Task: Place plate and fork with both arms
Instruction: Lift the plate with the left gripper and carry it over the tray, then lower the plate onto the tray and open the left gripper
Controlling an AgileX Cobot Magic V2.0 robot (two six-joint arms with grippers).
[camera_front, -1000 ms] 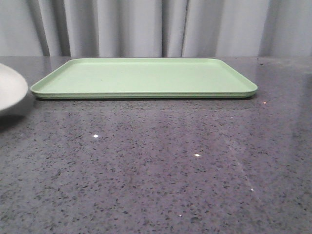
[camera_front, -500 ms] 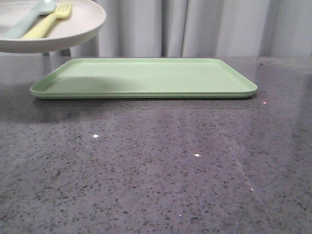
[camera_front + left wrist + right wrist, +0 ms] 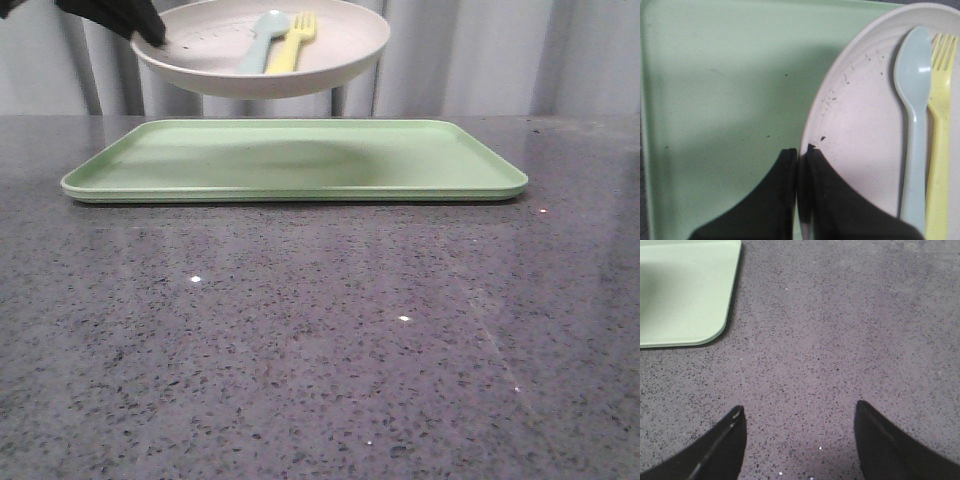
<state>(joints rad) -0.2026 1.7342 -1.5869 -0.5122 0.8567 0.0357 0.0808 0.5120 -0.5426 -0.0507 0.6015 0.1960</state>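
Front view shows my left hand (image 3: 150,35) clamped on the rim of the plate (image 3: 330,60), held above the tray (image 3: 300,160), the fork (image 3: 295,40) lying in it beside the spoon (image 3: 262,40). My right hand (image 3: 800,440) hangs apart over the surface (image 3: 840,340), holding nothing. I judge the carry is under way; next I must lower the plate level onto the tray.

You've got a dark grey speckled stone tabletop (image 3: 330,350), glossy, with a few bright specular glints on the near half. Only one thing sits directly on it: a flat rectangular light green tray (image 3: 420,165) with rounded corners and a low raised rim, placed toward the far side, long edge facing you. Right wrist view shows one tray corner (image 3: 685,295) with bare tabletop (image 3: 840,325) beside it.
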